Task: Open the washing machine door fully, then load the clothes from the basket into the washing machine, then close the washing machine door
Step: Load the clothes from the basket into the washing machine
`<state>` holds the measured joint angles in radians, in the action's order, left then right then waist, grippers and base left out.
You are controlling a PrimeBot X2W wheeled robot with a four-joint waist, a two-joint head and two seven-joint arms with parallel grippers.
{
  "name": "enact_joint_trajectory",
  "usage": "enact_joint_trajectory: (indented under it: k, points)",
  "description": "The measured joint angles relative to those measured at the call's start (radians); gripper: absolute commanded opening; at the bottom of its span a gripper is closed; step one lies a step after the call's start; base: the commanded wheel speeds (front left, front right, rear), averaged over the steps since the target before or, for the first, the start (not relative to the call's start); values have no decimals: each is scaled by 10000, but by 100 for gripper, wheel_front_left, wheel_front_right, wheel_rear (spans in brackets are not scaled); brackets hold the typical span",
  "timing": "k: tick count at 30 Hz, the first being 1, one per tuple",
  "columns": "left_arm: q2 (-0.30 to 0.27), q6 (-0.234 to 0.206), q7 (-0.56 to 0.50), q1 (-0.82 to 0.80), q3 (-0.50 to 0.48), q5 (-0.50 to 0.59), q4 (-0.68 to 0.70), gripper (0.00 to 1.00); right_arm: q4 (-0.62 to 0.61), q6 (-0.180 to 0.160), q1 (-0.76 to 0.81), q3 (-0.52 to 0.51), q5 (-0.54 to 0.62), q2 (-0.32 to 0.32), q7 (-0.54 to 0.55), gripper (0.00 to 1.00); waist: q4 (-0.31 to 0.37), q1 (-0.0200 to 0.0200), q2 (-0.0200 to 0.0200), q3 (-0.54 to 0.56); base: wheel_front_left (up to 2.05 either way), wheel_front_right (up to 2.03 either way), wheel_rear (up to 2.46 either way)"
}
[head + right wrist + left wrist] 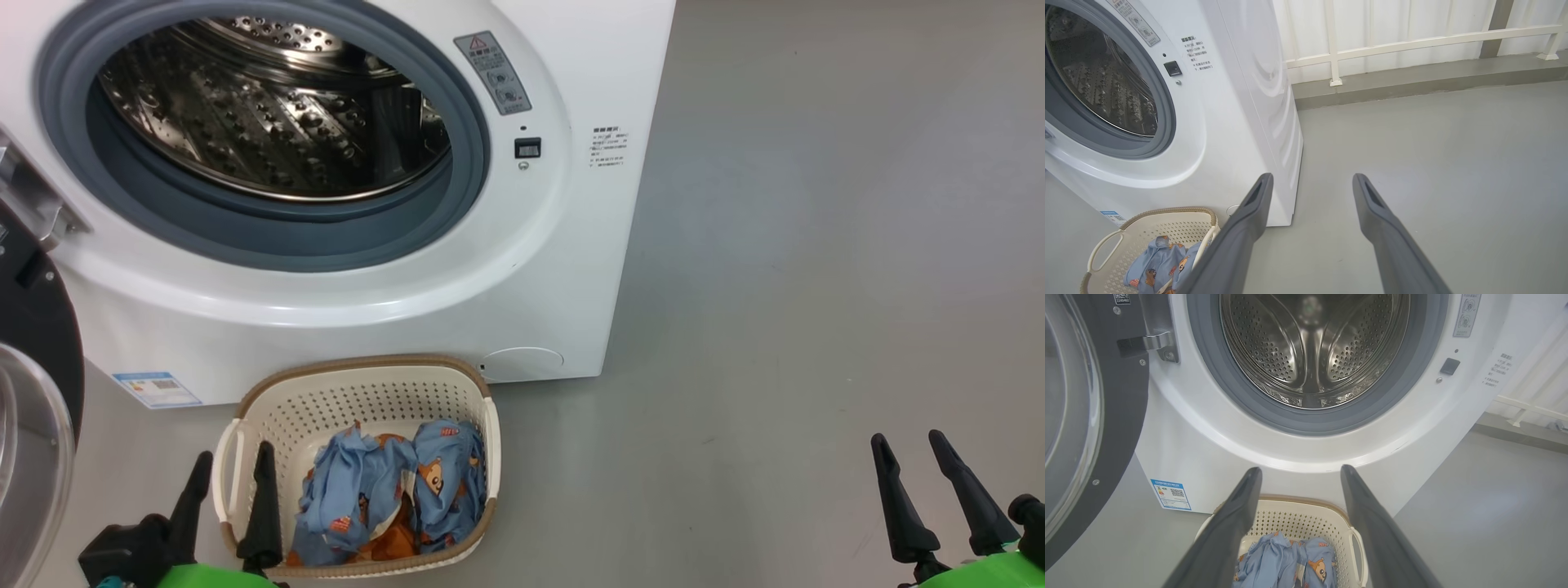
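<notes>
Lying crumpled in perforated basket, blue clothes | steel drum dimpled | both jaws apart

You won't find a word or number here that reads outright. On the washing machine front, right of the opening, a grey label carries a red warning triangle above small round pictograms. Further right, printed lines of dark characters are too fine to make out. Low on the left, a blue label bears a QR code. On the door, a dark sticker shows a QR code.
</notes>
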<state>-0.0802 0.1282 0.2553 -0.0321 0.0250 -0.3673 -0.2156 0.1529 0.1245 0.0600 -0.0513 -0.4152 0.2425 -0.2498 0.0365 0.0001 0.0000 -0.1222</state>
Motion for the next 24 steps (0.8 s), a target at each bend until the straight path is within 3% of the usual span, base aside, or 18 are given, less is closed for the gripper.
enact_joint_trajectory:
  k: [14, 24]
  points:
    - [134, 0, 0, -159, 512, 489, -397, 100, -61, 0, -265, 8, -4, -52, 0, 100, -39, 0, 0, -449, 2, -2, 0]
    - [328, 0, 0, -1870, 1154, 991, -2917, 100, -219, 0, -894, 98, -23, -71, 0, 100, -79, 0, 0, -1440, 0, 0, 0]
